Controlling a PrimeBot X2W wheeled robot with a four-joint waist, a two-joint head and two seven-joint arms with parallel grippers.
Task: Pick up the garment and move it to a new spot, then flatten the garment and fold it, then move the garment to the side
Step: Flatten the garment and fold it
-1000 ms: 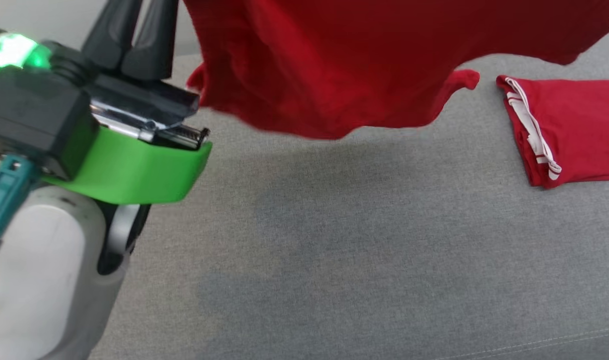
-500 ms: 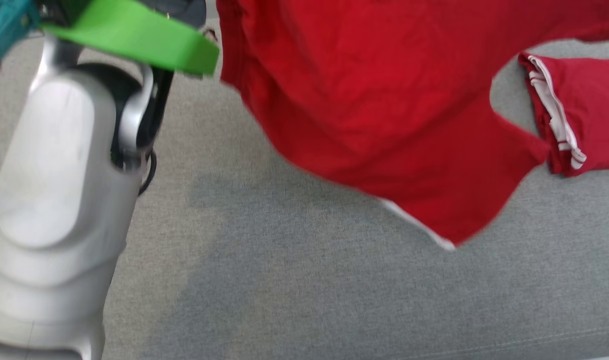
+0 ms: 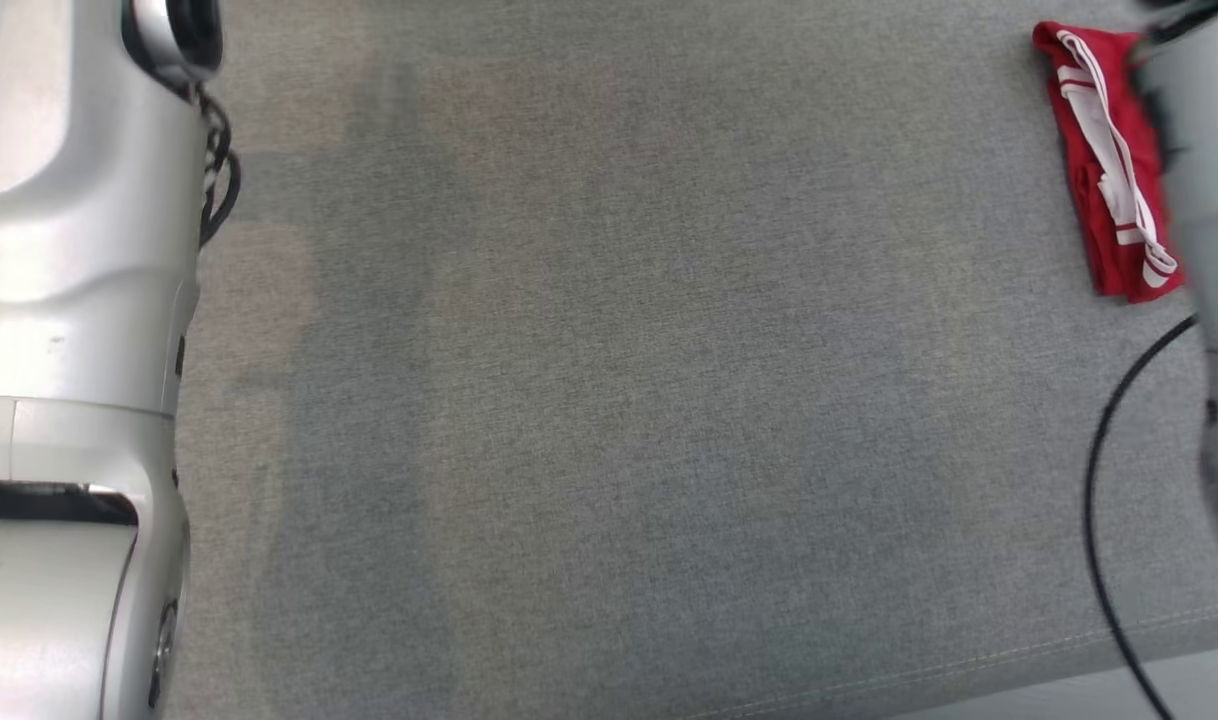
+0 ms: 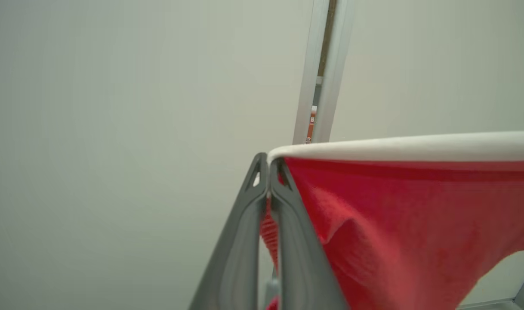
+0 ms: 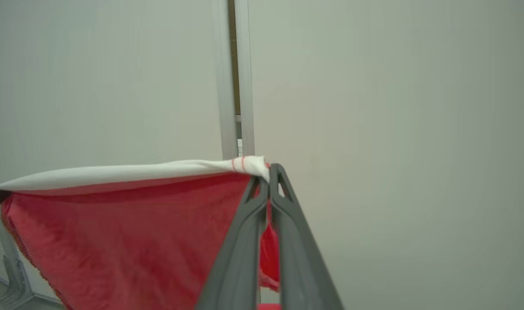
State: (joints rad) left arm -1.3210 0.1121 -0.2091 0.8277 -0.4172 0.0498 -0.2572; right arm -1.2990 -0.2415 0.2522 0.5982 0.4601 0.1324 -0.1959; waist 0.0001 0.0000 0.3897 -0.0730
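Wears glossy silver-white shells on the left forearm [image 3: 69, 300], twisted black cable [image 3: 214, 165] just beside it; carries a thin black cable [image 3: 1099, 480] well apart from it; ends in tapering dark-grey fingers [image 4: 240, 241].

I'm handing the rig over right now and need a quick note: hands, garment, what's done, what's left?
The left hand is shut on the red garment at its white-trimmed edge.
The right hand is shut on the same edge; the cloth hangs stretched between them, held up in the air.
A folded red garment lies at the right of the grey surface.
Done: pick-up. Left: lay it down, flatten, fold, move aside.
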